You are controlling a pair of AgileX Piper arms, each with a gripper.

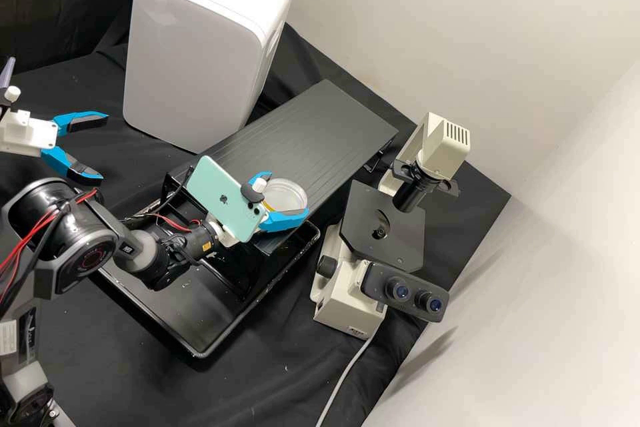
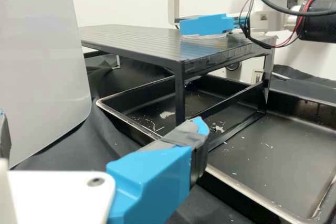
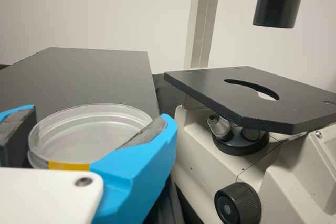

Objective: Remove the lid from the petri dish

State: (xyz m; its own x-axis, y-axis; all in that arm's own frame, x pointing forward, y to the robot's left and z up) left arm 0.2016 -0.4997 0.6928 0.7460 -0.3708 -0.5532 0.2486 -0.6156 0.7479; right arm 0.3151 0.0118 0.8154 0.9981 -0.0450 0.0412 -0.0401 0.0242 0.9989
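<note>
High cam is looking down on the whole table (image 1: pixel 280 380) at a slant. Left wrist cam is sitting low, facing the black rack (image 2: pixel 157 43) from farther off. Right wrist cam is sitting right at that rack, facing the microscope (image 3: pixel 252 100).

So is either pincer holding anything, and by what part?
Right pincer grips the dish across its upper rim, a finger on each side; lid or base, can't tell. Left pincer is open, holding nothing.

Petri dish (image 3: pixel 86 129) clear w/ yellow strip, right hand (image 3: pixel 94 116) blue w/ grey pads, ribbed blk platform (image 1: pixel 313 133), white box (image 1: pixel 200 40), cream & blk microscope (image 1: pixel 347 280), mint-green phone (image 1: pixel 223 197), blk counter (image 1: pixel 133 373)
</note>
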